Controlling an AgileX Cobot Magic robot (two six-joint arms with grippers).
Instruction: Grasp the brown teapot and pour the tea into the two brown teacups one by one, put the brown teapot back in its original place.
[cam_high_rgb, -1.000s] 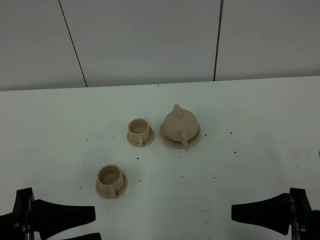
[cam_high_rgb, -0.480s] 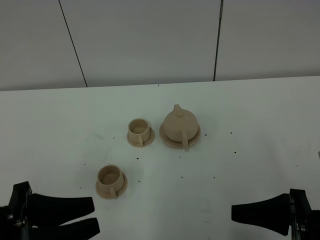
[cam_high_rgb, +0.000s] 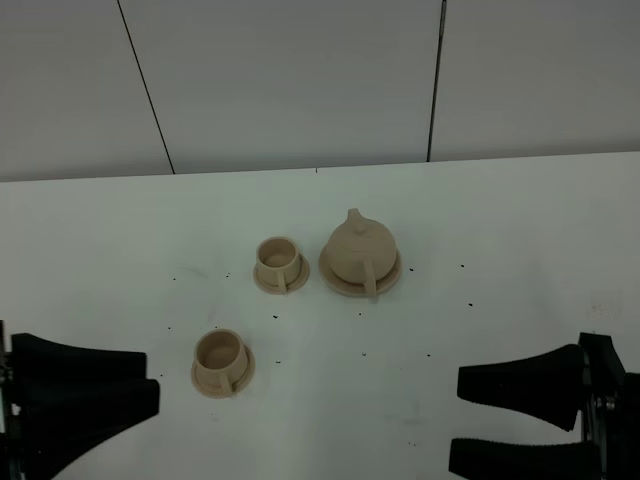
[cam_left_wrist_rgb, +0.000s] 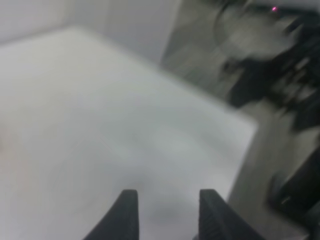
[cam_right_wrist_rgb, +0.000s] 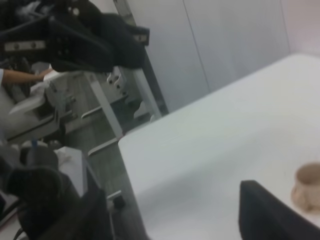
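The brown teapot (cam_high_rgb: 360, 250) sits upright on its wide saucer (cam_high_rgb: 391, 279) near the middle of the white worktop (cam_high_rgb: 500, 230), lid on, spout pointing away from the robot and loop handle (cam_high_rgb: 370, 283) facing the near edge. The far teacup (cam_high_rgb: 279, 262) stands just beside it on the left, on its own small saucer, and the near teacup (cam_high_rgb: 220, 356) stands closer to the robot and further left, well apart from the pot. Neither arm has reached the tea set. The right claw (cam_high_rgb: 458, 418) hangs at the near right edge, released, jaws spread wide with nothing between them. The left claw (cam_high_rgb: 150, 382) lies at the near left edge, also released and empty, a clear gap showing between its fingers in the blurred left wrist view. The step in hand looks like the approach to the pot. Since the handle faces the robot and the right claw is nearer, that claw should probably come in low along the handle's line, straddle the loop squarely and clench firmly before lifting straight up, so the saucer is not dragged and the lid stays seated. Compared with a second ago, the tea things have not shifted; the left claw has pulled back toward the left edge, and the right claw now shows both fingers where only one was visible.
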